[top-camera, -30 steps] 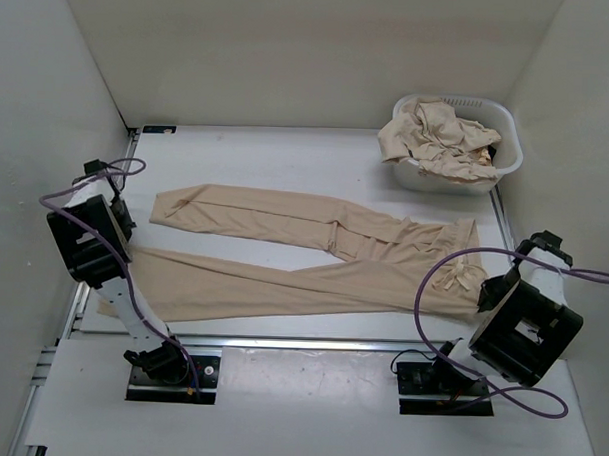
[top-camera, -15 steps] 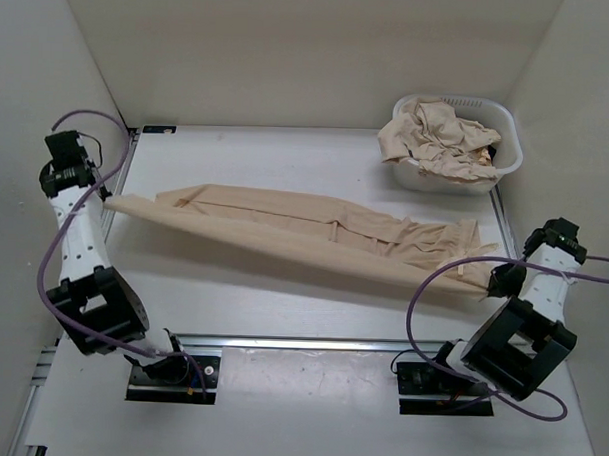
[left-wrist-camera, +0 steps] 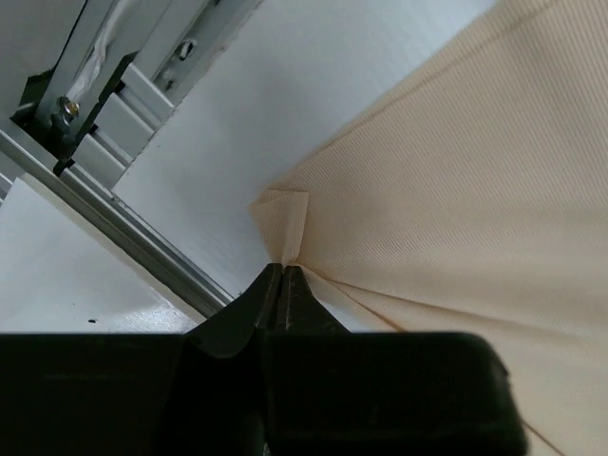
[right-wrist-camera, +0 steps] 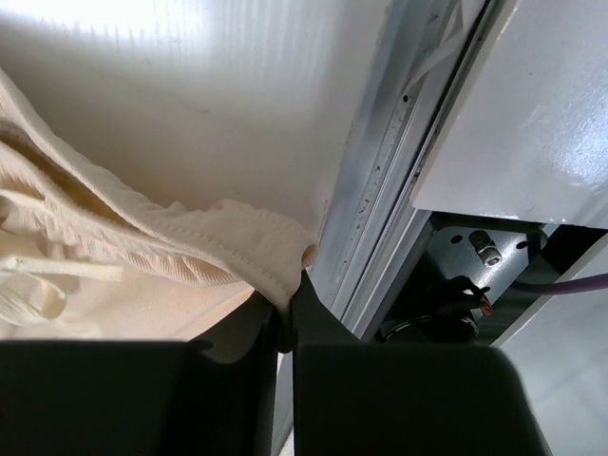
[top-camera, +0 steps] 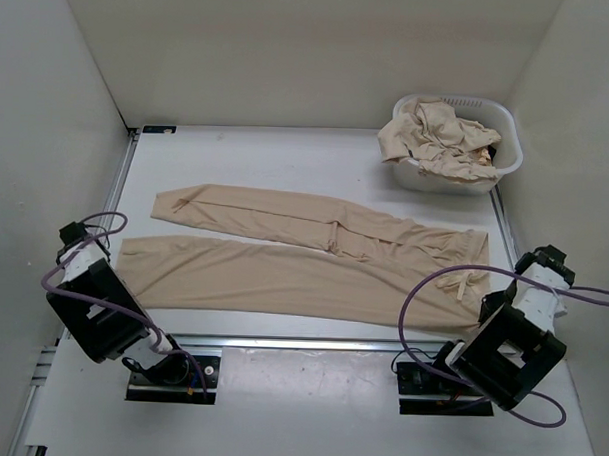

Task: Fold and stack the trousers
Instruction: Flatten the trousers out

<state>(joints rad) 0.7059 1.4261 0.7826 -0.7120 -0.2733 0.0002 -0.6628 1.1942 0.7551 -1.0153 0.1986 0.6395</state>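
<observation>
Beige trousers [top-camera: 313, 258] lie spread flat across the table, both legs pointing left and the waist at the right. My left gripper [top-camera: 112, 247] is shut on the hem corner of the near leg [left-wrist-camera: 285, 228], low over the table's left edge. My right gripper [top-camera: 494, 295] is shut on the waistband edge [right-wrist-camera: 256, 261] at the front right, beside the metal rail. A drawstring [right-wrist-camera: 57, 271] lies loose on the waist.
A white basket [top-camera: 456, 143] heaped with more beige garments stands at the back right. Aluminium rails [left-wrist-camera: 123, 104] run along the table's left, right [right-wrist-camera: 399, 190] and front edges. White walls enclose the table on three sides.
Both grippers came back down and toward the front, drawing the lifted near leg and the waist out flat on the table; the near leg now lies spread below the far leg.
</observation>
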